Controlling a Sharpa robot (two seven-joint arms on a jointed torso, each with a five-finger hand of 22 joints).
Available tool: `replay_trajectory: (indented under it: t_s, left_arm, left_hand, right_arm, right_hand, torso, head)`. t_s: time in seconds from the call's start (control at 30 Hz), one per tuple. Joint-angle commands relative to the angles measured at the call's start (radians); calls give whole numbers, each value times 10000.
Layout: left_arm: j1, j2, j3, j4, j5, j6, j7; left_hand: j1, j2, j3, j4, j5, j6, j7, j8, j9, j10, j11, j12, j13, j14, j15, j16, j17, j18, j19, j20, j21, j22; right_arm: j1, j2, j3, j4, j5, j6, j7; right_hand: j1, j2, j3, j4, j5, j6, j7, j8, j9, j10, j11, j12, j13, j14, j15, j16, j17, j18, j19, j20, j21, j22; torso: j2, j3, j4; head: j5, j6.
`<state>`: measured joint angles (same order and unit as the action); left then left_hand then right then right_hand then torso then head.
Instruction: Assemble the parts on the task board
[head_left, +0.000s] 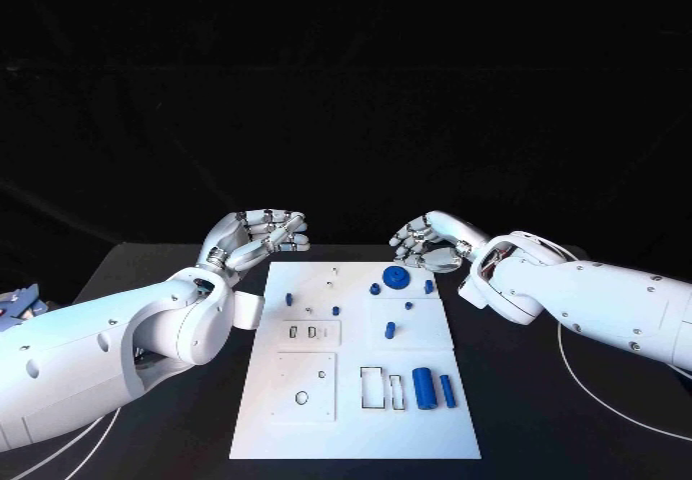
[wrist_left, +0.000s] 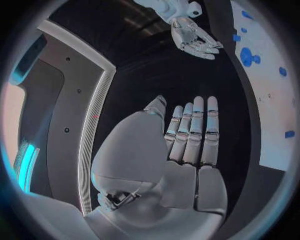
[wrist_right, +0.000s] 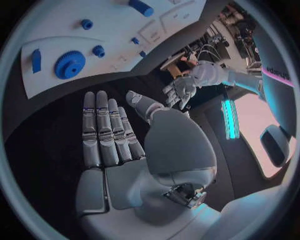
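Task board (head_left: 361, 400): white plate, lengthwise at the middle of the black table (head_left: 144, 265), its far edge lying between the two hands.

Parts on the board, far end: blue gear (head_left: 395, 275), lying flat, right of centre; a small blue knob (head_left: 375, 290) just beside it on the near left; a short blue peg (head_left: 430, 286) to the right of the gear. Further small blue pieces stand scattered across the middle of the board, among them one near the left side (head_left: 290, 298) and one at centre (head_left: 389, 328); their shapes are too small to tell.

Parts on the board, near end: large blue cylinder (head_left: 424, 388), lying lengthwise at the right; a thinner blue rod (head_left: 447, 390) just beside it on the right. Left of the cylinder, two narrow rectangular slots; further left, a raised white square with a small oval hole.

Left hand (head_left: 264, 236): over the table just beyond the far left corner of the board, touching nothing. Holds nothing; in the left wrist view the fingers (wrist_left: 194, 130) lie straight and side by side, with the palm bare.

Right hand (head_left: 430, 243): over the table just beyond the far edge of the board, right of centre, near the gear but apart from it. Holds nothing; in the right wrist view the fingers (wrist_right: 103, 130) are stretched out flat, the thumb set apart.
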<state>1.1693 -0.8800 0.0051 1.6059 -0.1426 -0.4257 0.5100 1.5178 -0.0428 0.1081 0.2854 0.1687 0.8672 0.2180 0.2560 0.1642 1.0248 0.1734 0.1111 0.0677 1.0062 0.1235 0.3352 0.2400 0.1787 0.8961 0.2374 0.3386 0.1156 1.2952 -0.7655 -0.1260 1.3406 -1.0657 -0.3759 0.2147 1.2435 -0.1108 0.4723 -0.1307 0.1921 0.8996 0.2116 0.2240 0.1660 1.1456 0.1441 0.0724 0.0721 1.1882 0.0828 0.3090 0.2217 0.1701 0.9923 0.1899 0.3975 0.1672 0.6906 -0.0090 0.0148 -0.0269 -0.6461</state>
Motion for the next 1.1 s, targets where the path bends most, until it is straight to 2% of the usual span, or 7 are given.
replay_trajectory:
  t_s: [0.03, 0.17, 0.33, 0.47, 0.53, 0.77, 1.1]
  left_arm:
    - [32, -153, 35, 334, -307, 464, -170]
    - [41, -364, 75, 677, -320, 473, -215]
    - [44, -458, 113, 886, -325, 513, -240]
    - [45, -459, 130, 939, -327, 549, -258]
    - [44, -453, 133, 945, -324, 561, -266]
    - [42, -419, 138, 914, -303, 596, -291]
    - [42, -439, 140, 932, -269, 624, -310]
  left_hand:
    - [18, -122, 79, -2, 24, 71, 100, 25, -4, 103, -15, -59, 9, 135, -19, 59, 53, 67, 123, -11, 58, 14]
    - [13, -134, 86, -1, 23, 66, 97, 15, -8, 105, -17, -77, 6, 154, -24, 66, 72, 66, 150, -21, 71, 16]
    - [12, -144, 87, -2, 22, 62, 93, 10, -11, 104, -17, -88, 5, 151, -23, 62, 78, 65, 161, -26, 77, 16]
    - [11, -149, 90, -3, 22, 62, 86, 7, -12, 104, -19, -95, 4, 141, -21, 54, 82, 64, 168, -28, 80, 16]
    - [11, -149, 90, -3, 22, 62, 86, 7, -12, 104, -19, -95, 4, 141, -21, 54, 82, 64, 168, -28, 80, 16]
    - [6, -154, 92, -1, 20, 61, 83, 4, -13, 105, -20, -102, 3, 133, -20, 48, 86, 63, 176, -31, 83, 16]
    - [-3, -159, 93, 3, 18, 59, 82, 0, -15, 104, -20, -112, 2, 128, -20, 43, 91, 62, 184, -34, 88, 16]
  right_arm:
    - [88, 69, 8, 150, -2919, 889, -1243]
    - [174, 181, 11, 257, -3899, 1125, -1551]
    - [219, 355, 11, 261, -4688, 1281, -1860]
    - [232, 532, 8, 222, -5113, 1364, -2123]
    - [232, 592, 7, 200, -5228, 1379, -2202]
    - [225, 799, 0, 70, -5477, 1438, -2348]
    - [222, 890, -5, -10, -5589, 1507, -2492]
  right_hand:
    - [-133, -375, -125, 104, 56, 256, -201, -36, 149, 505, -292, -89, 68, 1660, -505, 1126, 1106, 114, 1202, -525, 1125, 604]
    - [-189, -471, -120, 252, 120, 345, -311, -133, 262, 519, -401, -48, 166, 2370, -688, 2952, 2489, 92, 1821, -762, 2218, 1312]
    - [-304, -656, -104, 457, 220, 267, -295, -277, 388, 18, -348, -79, 229, 2420, -655, 5060, 4100, 72, 1829, -771, 3273, 2132]
    - [-244, -682, -260, 582, 205, 190, -289, -346, 515, -440, -327, 54, 300, 2545, -596, 7203, 6073, -113, 2123, -719, 4995, 4131]
    - [-217, -678, -303, 624, 197, 181, -300, -357, 564, -542, -301, 94, 319, 2629, -584, 7774, 6610, -195, 2265, -705, 5603, 4890]
    - [-129, -645, -293, 675, 201, 181, -294, -369, 652, -607, -298, 202, 366, 2805, -582, 8689, 7501, -343, 2563, -673, 6620, 6178]
    - [-82, -507, -122, 774, 210, 292, -320, -319, 750, -563, -318, 314, 403, 2903, -588, 9302, 8083, -450, 2779, -662, 7332, 7097]
  torso:
    - [312, -37, 76]
    - [494, -59, 75]
    - [643, -84, 111]
    - [752, -106, 144]
    - [792, -115, 164]
    - [845, -134, 234]
    - [883, -136, 237]
  head:
    - [-85, 55]
    - [-144, 140]
    - [-159, 149]
    - [-161, 161]
    - [-164, 157]
    - [-191, 144]
    - [-175, 146]
